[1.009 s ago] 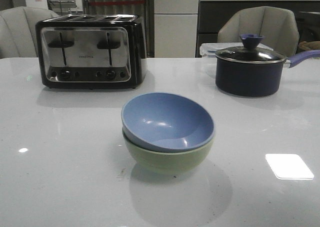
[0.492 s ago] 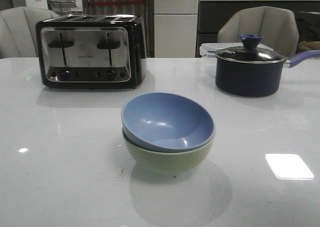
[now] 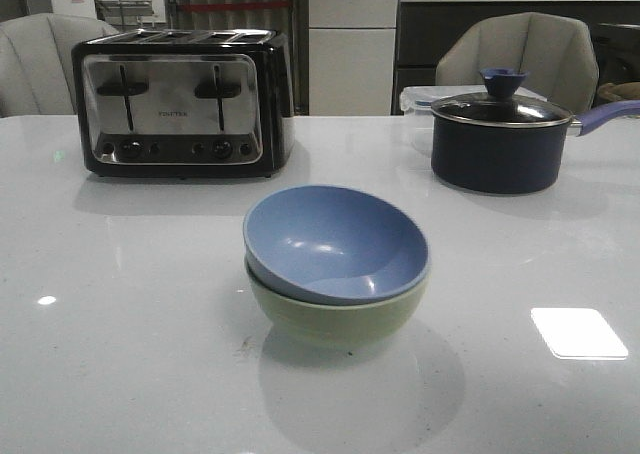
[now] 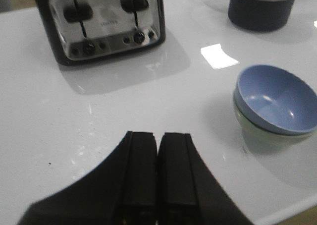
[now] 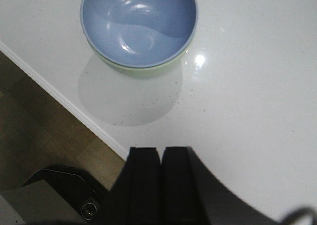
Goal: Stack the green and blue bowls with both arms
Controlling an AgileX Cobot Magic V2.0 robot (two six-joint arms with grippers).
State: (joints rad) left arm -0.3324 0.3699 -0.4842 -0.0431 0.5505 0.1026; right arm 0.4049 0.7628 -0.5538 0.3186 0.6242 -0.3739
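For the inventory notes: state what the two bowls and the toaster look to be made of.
Blue bowl: matte glazed ceramic or melamine, with only soft glints inside; the look leaves it open. Green bowl: same matte, opaque finish, likely the same material. Toaster: polished metal front that mirrors the table, set in a glossy black shell, probably plastic.

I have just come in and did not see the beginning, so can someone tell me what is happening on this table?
Nothing is being handled right now. The blue bowl sits nested inside the green bowl in the middle of the white table, so the stack looks done. The left gripper and right gripper are both shut and empty, held back from the bowls. A toaster and a lidded saucepan stand behind, untouched.
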